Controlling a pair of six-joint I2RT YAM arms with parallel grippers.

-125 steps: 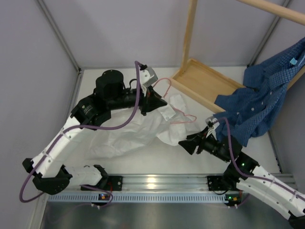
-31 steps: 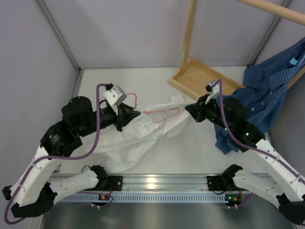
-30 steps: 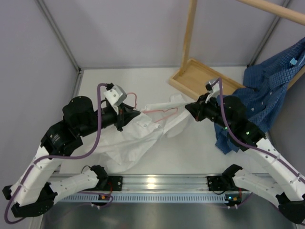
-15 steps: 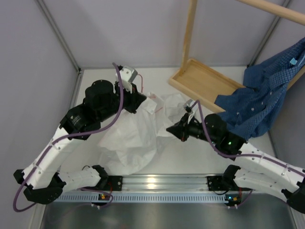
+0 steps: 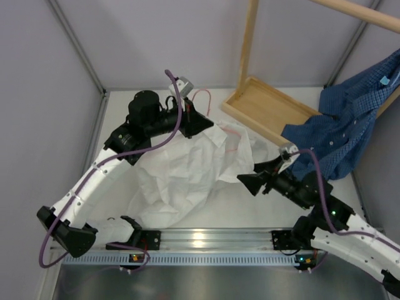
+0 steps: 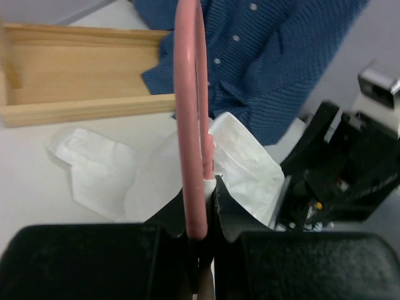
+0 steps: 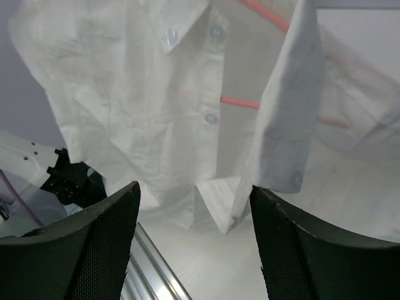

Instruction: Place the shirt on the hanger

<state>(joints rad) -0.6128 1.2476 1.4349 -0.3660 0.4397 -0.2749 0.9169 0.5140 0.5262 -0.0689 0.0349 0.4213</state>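
Observation:
My left gripper [image 5: 206,124] is shut on the pink wire hanger [image 5: 201,95] and holds it raised at the back centre. In the left wrist view the hanger's wire [image 6: 187,119] runs up from between the closed jaws [image 6: 209,187]. The white shirt [image 5: 184,172] hangs from the hanger and spreads, wrinkled, over the table. Pink wire shows through its fabric [image 5: 235,136]. My right gripper [image 5: 247,182] is open and empty, just off the shirt's right edge. Its wrist view shows the open gripper [image 7: 197,250] facing the shirt's buttoned front [image 7: 156,94], with hanger wire [image 7: 240,102] inside it.
A light wooden rack frame with a tray base [image 5: 265,106] stands at the back right. A blue checked shirt [image 5: 340,134] hangs on it, close behind my right arm. Grey walls close the back and sides. A metal rail [image 5: 206,240] runs along the near edge.
My left gripper has moved down and back with the hanger, and the shirt has spread further to the right. My right gripper has risen, staying beside the shirt.

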